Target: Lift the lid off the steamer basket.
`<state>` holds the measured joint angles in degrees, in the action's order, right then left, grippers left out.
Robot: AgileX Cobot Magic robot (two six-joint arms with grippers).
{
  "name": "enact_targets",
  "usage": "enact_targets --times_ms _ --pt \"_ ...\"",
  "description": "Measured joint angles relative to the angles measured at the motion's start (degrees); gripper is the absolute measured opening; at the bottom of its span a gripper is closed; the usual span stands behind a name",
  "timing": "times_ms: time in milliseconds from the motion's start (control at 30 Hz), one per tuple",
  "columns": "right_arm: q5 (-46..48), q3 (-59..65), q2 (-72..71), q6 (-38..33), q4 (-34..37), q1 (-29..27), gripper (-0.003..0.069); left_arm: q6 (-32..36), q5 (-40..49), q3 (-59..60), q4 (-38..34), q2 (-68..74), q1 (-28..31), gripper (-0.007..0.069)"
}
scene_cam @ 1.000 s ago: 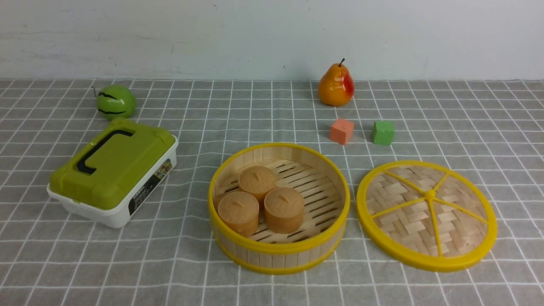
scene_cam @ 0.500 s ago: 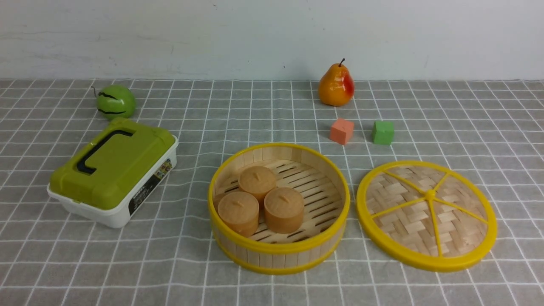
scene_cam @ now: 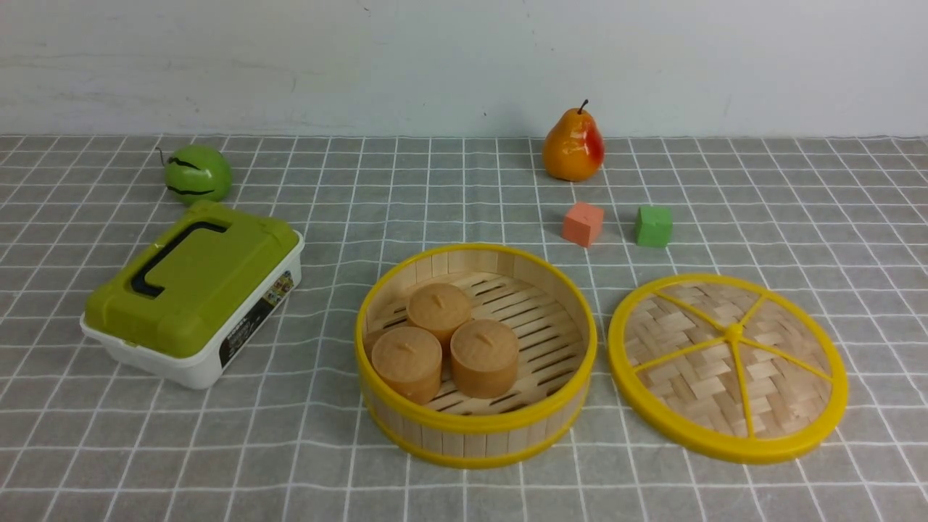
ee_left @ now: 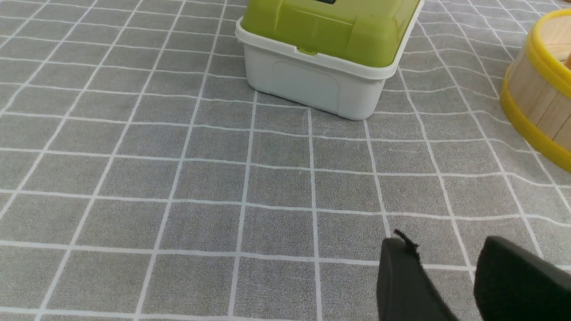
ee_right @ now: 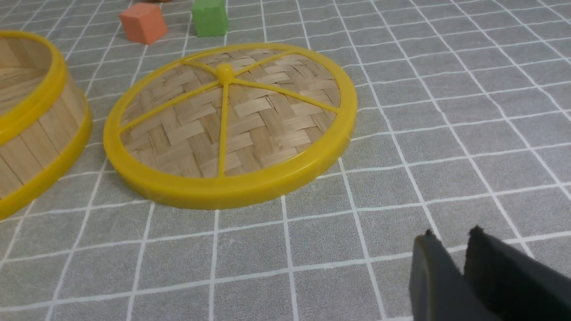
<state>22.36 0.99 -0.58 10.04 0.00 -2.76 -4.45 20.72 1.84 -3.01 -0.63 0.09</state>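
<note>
The white rectangular plastic box [scene_cam: 210, 348] with an olive-green lid and dark handle carries a dark label with a small coloured picture on its side, but the writing is too small to read. It sits on the grey cloth with white grid lines [scene_cam: 464, 203], to the left of the round steamer basket of pale wooden slats with yellow plastic bands [scene_cam: 475, 428]. The basket is open, with 3 tan cylindrical cakes [scene_cam: 444, 341] on its slatted floor. The flat round lid of woven pale bamboo with a yellow rim and 5 yellow spokes [scene_cam: 727, 366] lies flat on the cloth just beside the basket on its right, not touching it. Behind the lid stand a small orange-pink cube [scene_cam: 583, 223] and a small green cube [scene_cam: 653, 225], apart from each other. Farther back is an orange-red pear [scene_cam: 573, 147]; far left, a green round fruit with dark streaks [scene_cam: 197, 172].

The left gripper [ee_left: 446, 267] hovers over bare cloth, fingers parted and holding nothing. The right gripper [ee_right: 450, 263] hangs near the lid with a narrow gap between its fingers, empty.
</note>
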Motion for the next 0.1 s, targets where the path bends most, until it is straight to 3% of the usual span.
enact_targets --times_ms 100 --pt "0.0 0.0 0.0 0.0 0.0 0.0 0.009 0.0 0.0 0.0 0.0 0.0 0.0 0.0239"
